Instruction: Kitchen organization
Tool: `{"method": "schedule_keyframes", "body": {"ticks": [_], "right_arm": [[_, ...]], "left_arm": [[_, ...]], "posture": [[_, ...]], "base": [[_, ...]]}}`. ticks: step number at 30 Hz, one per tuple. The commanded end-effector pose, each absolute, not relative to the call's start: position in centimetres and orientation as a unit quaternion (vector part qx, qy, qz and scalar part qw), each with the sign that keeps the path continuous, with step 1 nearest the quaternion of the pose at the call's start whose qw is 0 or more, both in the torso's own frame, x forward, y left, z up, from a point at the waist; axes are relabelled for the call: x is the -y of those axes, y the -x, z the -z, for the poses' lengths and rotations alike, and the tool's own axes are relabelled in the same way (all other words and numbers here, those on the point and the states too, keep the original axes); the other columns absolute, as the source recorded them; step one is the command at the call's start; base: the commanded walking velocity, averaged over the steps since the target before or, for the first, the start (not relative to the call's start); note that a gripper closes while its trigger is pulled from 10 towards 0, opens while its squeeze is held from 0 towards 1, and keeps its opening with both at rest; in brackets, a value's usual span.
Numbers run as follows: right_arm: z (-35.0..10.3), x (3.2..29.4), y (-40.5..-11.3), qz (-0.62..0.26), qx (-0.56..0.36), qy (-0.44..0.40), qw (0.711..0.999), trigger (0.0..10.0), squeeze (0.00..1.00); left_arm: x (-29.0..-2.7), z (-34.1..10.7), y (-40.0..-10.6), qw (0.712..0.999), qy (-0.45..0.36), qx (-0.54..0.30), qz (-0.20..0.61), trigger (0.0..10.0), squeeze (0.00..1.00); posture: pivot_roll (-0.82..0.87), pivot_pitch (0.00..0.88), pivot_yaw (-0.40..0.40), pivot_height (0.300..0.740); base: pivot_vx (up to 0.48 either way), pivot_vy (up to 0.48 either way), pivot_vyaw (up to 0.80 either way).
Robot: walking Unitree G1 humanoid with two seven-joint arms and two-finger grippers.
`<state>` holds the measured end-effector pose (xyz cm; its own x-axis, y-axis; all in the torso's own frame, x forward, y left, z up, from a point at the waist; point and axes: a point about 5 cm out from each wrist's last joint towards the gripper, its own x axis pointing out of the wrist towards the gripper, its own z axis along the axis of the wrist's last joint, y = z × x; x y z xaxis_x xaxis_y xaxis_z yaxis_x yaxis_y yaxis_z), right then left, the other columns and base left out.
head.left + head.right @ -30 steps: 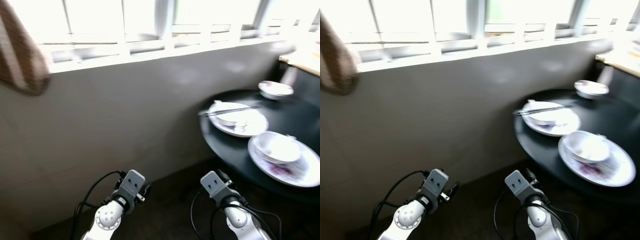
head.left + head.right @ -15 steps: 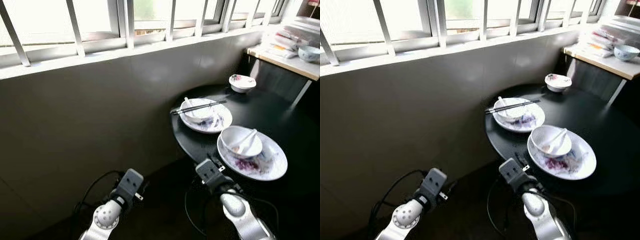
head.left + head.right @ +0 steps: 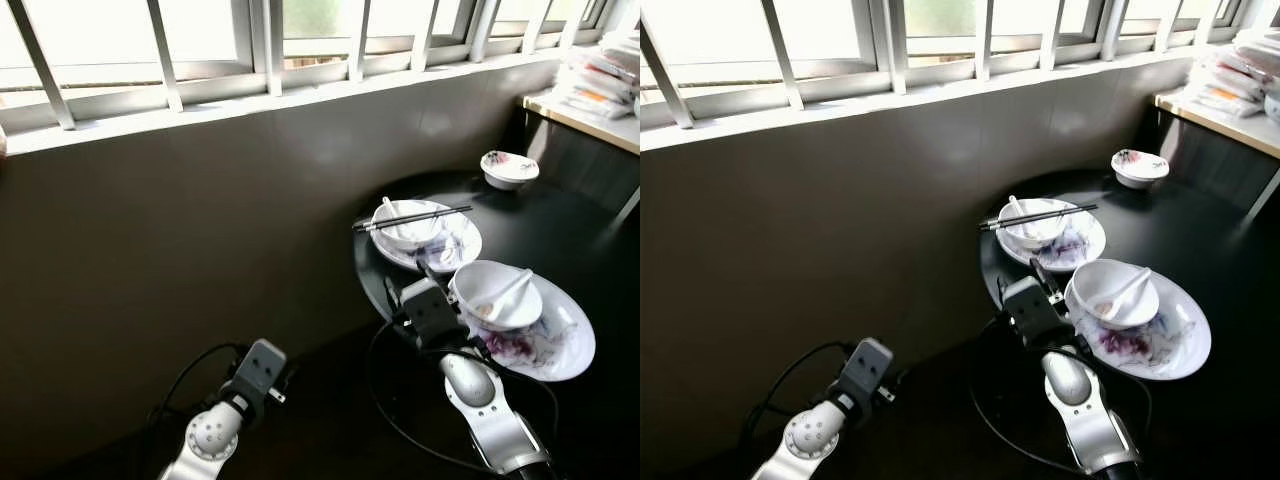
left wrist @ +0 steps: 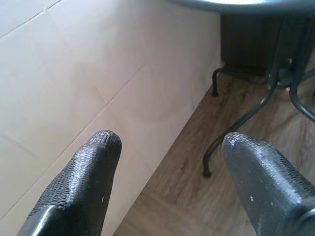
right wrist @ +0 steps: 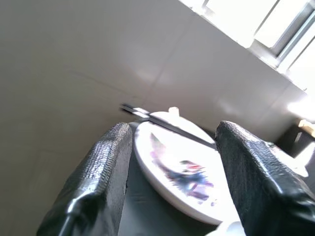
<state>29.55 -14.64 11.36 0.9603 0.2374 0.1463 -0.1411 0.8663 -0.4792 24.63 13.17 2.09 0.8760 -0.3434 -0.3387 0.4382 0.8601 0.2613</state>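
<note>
Two plates with bowls, plus a small dish, sit on the round black table (image 3: 590, 250) I see on my right, set against the tiled wall (image 3: 200, 220) under the barred window (image 3: 260, 40). That wall is the biggest thing before me. At far right, a light counter (image 3: 585, 105) carries a stack of papers or packets; I cannot tell which.

On the table, the near plate (image 3: 560, 345) is the larger, patterned with purple flowers, and holds a white bowl (image 3: 497, 297) with a white spoon (image 3: 505, 290) leaning inside. Just behind it lies the far plate (image 3: 455, 245), also flower-patterned, with its own bowl (image 3: 405, 225) and a pair of dark chopsticks (image 3: 410, 217) resting flat across that bowl's rim. Well beyond, nearer the counter, stands the small patterned dish (image 3: 508, 168).

My right gripper (image 5: 172, 162) hovers at the table's near edge, just beside the near plate, fingers spread wide and holding nothing; through its wrist camera I look between the fingers at the far plate and chopsticks. My left gripper (image 4: 167, 147) hangs low by the wall, also parted and empty, above wooden floor (image 4: 231, 196) and the table's metal legs (image 4: 246, 113).
</note>
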Motion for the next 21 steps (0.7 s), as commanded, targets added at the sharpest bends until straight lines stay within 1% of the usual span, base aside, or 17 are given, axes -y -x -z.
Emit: {"method": "schedule_keyframes", "body": {"ticks": [1, 4, 6, 9, 12, 13, 15, 16, 18, 21], "right_arm": [[-12.3, 15.3, -29.7, -0.079, 0.116, 0.225, 0.964, 10.0, 0.0], [-12.7, 15.6, -29.9, -0.066, 0.118, 0.214, 0.967, 10.0, 0.0], [-13.0, 16.0, -30.2, -0.046, 0.113, 0.192, 0.974, 10.0, 0.0], [-13.5, 15.9, -30.3, -0.039, 0.119, 0.186, 0.975, 10.0, 0.0], [-13.3, 15.8, -30.4, -0.029, 0.102, 0.157, 0.982, 10.0, 0.0], [-13.3, 15.9, -30.4, -0.024, 0.099, 0.147, 0.984, 10.0, 0.0], [-13.3, 16.9, -30.7, 0.024, 0.075, 0.087, 0.993, 10.0, 0.0], [-13.3, 16.9, -30.7, 0.024, 0.075, 0.087, 0.993, 10.0, 0.0], [-13.8, 18.0, -31.0, 0.069, 0.067, 0.051, 0.994, 10.0, 0.0], [-14.2, 18.2, -31.2, 0.076, 0.066, 0.033, 0.994, 10.0, 0.0]], "left_arm": [[-12.6, -2.0, -24.6, 0.952, -0.166, -0.139, 0.215, 10.0, 0.0], [-12.6, -2.2, -24.6, 0.955, -0.157, -0.132, 0.213, 10.0, 0.0], [-12.6, -2.3, -24.7, 0.956, -0.155, -0.13, 0.212, 10.0, 0.0], [-12.6, -2.4, -24.7, 0.956, -0.154, -0.129, 0.212, 10.0, 0.0], [-12.5, -2.4, -24.7, 0.957, -0.153, -0.129, 0.212, 10.0, 0.0], [-12.5, -2.4, -24.7, 0.957, -0.152, -0.129, 0.212, 10.0, 0.0], [-12.5, -2.4, -24.7, 0.957, -0.151, -0.127, 0.212, 10.0, 0.0], [-12.5, -2.4, -24.7, 0.957, -0.151, -0.127, 0.212, 10.0, 0.0], [-12.5, -2.4, -24.7, 0.958, -0.15, -0.126, 0.212, 10.0, 0.0], [-12.5, -2.4, -24.7, 0.958, -0.149, -0.126, 0.212, 10.0, 0.0]], "posture": [[-0.02, 0.0, -0.037, 0.74], [-0.02, 0.0, -0.039, 0.74], [-0.02, 0.0, -0.041, 0.74], [-0.02, 0.0, -0.041, 0.74], [-0.02, 0.0, -0.042, 0.74], [-0.02, 0.0, -0.043, 0.74], [-0.02, 0.0, -0.045, 0.74], [-0.02, 0.0, -0.045, 0.74], [-0.02, 0.0, -0.045, 0.74], [-0.02, 0.0, -0.044, 0.74]], "base": [[0.0, -0.259, 0.0], [0.0, -0.086, 0.0], [0.0, 0.0, 0.0], [0.0, 0.0, 0.0], [0.0, 0.0, 0.0], [0.0, 0.0, 0.0], [0.0, 0.0, 0.0], [0.0, 0.0, 0.0], [0.0, 0.0, 0.0], [0.0, 0.0, 0.0]]}}
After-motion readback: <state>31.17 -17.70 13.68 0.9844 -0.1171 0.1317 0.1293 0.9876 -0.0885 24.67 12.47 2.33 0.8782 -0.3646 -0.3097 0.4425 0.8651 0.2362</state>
